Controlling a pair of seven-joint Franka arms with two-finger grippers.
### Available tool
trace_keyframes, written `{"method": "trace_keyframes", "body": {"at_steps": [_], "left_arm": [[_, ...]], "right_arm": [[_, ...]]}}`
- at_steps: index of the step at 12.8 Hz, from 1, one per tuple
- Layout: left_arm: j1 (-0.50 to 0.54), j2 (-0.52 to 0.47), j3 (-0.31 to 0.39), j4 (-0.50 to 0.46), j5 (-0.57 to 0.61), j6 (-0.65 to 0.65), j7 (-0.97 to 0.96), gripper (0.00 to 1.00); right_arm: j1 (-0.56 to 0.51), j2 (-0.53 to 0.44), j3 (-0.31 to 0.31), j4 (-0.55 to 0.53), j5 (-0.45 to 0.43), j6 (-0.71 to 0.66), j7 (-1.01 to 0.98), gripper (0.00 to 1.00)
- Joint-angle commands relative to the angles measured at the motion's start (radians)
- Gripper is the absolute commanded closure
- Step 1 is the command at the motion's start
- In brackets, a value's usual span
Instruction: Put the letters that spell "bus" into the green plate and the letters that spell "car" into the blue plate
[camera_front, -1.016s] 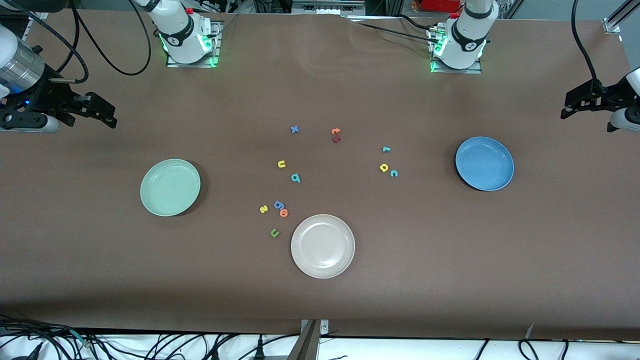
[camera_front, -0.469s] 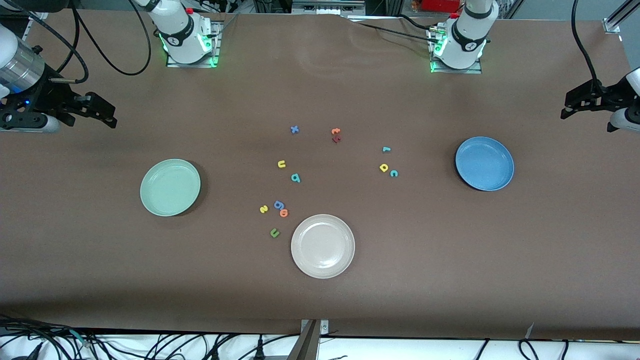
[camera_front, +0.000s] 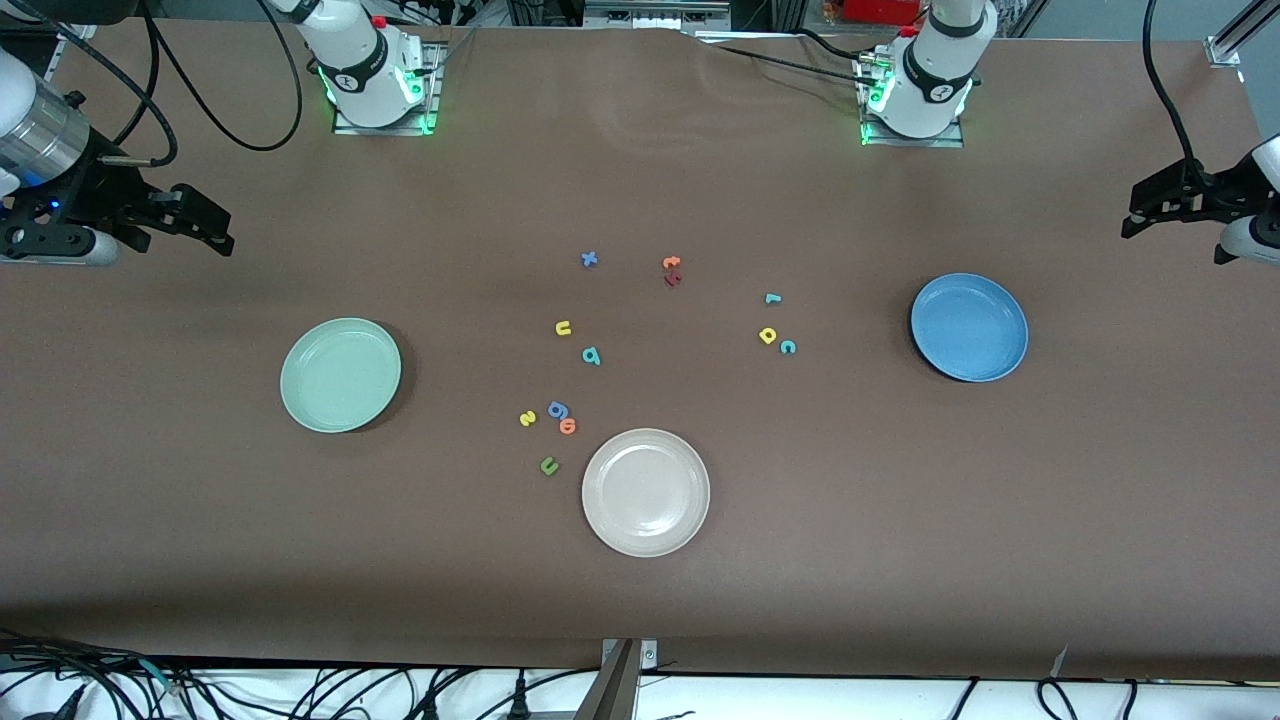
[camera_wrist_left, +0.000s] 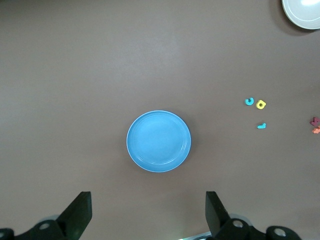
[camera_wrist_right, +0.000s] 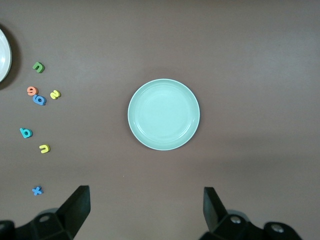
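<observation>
The green plate (camera_front: 340, 374) (camera_wrist_right: 163, 114) lies toward the right arm's end, the blue plate (camera_front: 969, 327) (camera_wrist_left: 158, 141) toward the left arm's end. Between them lie the yellow u (camera_front: 563, 328), teal b (camera_front: 591, 355) and yellow s (camera_front: 527, 418). Closer to the blue plate are the teal r (camera_front: 772, 298), yellow a (camera_front: 767, 335) and teal c (camera_front: 787, 346). My right gripper (camera_front: 222, 230) (camera_wrist_right: 145, 202) hangs open and empty over bare table at its end. My left gripper (camera_front: 1132, 213) (camera_wrist_left: 148, 207) hangs open and empty at the other end.
A beige-white plate (camera_front: 646, 491) sits nearest the front camera. A blue g (camera_front: 557, 409), orange e (camera_front: 568, 426) and green u (camera_front: 549, 465) lie beside the yellow s. A blue x (camera_front: 589, 259), orange t (camera_front: 671, 263) and dark red letter (camera_front: 673, 279) lie nearer the bases.
</observation>
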Motion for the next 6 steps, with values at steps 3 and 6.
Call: {"method": "trace_keyframes", "body": {"at_steps": [3,6], "left_arm": [[0.003,0.0,-0.007,0.017,-0.016,-0.016,-0.01,0.0],[0.003,0.0,-0.001,0.017,-0.016,-0.016,-0.01,0.0]], "right_arm": [[0.026,0.023,0.022,0.018,-0.006,-0.119,0.001,0.0],[0.098,0.068,0.023,0.015,-0.006,-0.175,0.005,0.0]]}}
